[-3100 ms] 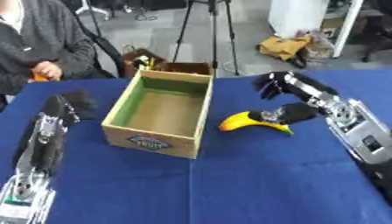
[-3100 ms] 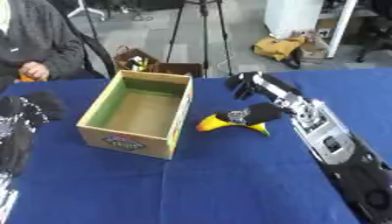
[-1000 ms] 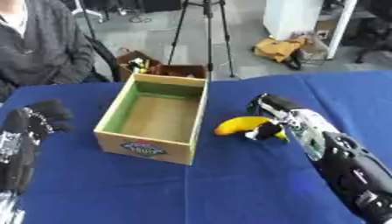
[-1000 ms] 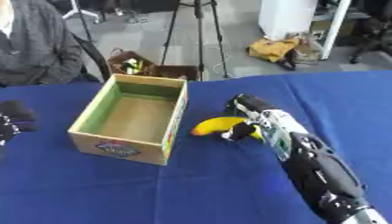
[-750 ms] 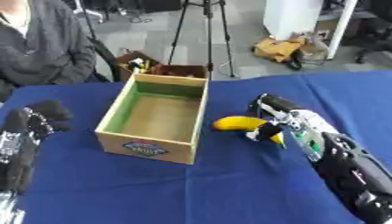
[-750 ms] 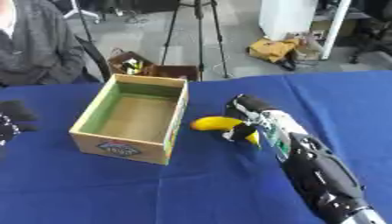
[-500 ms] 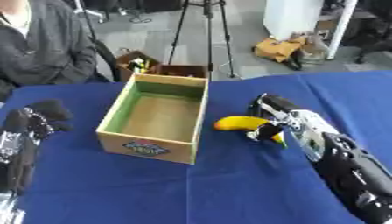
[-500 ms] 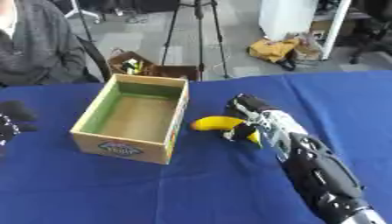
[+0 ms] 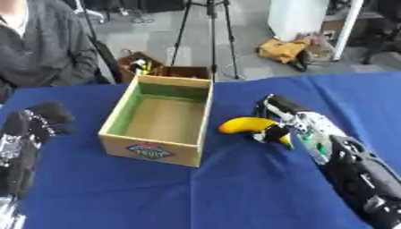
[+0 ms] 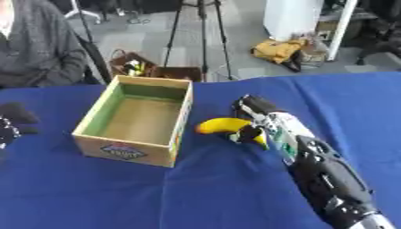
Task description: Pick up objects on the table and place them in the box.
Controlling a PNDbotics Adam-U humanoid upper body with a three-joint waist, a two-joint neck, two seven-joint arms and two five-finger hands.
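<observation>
Our right hand [image 9: 275,120] has fingers curled round the banana [image 9: 244,125], just right of the open wooden box [image 9: 162,120], w/ left hand [image 9: 35,120] resting open far left.

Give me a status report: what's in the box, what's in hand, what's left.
Done: nothing yet; the box shows only its bare floor. In hand: the right hand is curled round the banana, which sits beside the box, to its right, not over it. Whether it is lifted off the blue table cannot be told. Left: carry the banana over the rim and release it. The left hand sits idle at the left edge.
</observation>
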